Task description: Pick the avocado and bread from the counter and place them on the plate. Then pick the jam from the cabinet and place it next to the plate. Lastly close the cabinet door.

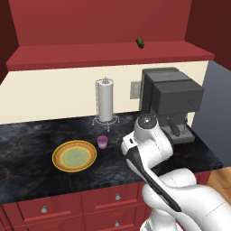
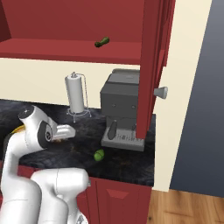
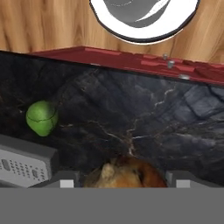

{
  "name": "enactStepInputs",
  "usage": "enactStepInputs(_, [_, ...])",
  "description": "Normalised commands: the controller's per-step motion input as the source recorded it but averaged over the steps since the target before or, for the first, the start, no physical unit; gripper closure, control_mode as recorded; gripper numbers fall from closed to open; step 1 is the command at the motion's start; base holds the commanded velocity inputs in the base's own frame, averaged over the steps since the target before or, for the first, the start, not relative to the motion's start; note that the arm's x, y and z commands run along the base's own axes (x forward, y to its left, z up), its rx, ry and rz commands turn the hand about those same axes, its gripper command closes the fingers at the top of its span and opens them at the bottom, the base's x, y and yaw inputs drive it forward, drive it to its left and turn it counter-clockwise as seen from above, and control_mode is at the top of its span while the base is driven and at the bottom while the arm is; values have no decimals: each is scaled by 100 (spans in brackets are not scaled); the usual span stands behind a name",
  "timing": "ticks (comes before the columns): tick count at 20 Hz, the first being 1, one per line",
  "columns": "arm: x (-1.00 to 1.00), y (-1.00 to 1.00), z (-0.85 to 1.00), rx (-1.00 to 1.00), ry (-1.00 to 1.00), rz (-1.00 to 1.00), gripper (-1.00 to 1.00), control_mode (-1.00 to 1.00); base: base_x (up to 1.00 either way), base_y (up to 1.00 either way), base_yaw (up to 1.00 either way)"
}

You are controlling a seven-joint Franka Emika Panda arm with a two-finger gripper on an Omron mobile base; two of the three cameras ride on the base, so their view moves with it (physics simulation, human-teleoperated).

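Observation:
In the hand view the brown-orange bread (image 3: 124, 171) sits between my gripper's (image 3: 120, 181) two dark fingertips, which are still open around it just above the black counter (image 3: 140, 109). The bright green avocado (image 3: 42, 118) lies on the counter to the left, close to the coffee machine's base; the right base view shows the avocado (image 2: 99, 154) in front of that machine. The yellow-rimmed plate (image 1: 74, 156) lies bare on the counter (image 1: 27, 135), with the small jam (image 1: 102, 142) jar standing just beside its right rim. The red cabinet (image 1: 103, 22) is open, its door (image 2: 151, 65) swung outward.
A grey coffee machine (image 1: 169, 101) stands at the counter's right end and a white paper-towel roll (image 1: 105, 101) behind the plate. A small dark green item (image 1: 140, 43) lies on the cabinet shelf. Red drawers (image 1: 117, 197) run below the counter. My own arm hides the counter's middle.

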Motion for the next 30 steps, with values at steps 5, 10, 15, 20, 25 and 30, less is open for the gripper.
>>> enactStepInputs(5, [16,67,13,1,3,0,100,-100,0,0,0])
enactStepInputs(10, [18,58,13,9,13,3,100,-100,0,0,0])
enactStepInputs(15, [21,64,5,8,12,3,100,-100,0,0,0])
enactStepInputs(20, [11,66,0,0,1,3,100,-100,0,0,0])
enactStepInputs(25, [27,51,-4,0,0,4,100,-100,0,0,0])
enactStepInputs(30, [44,34,-26,0,0,4,100,-100,0,0,0])
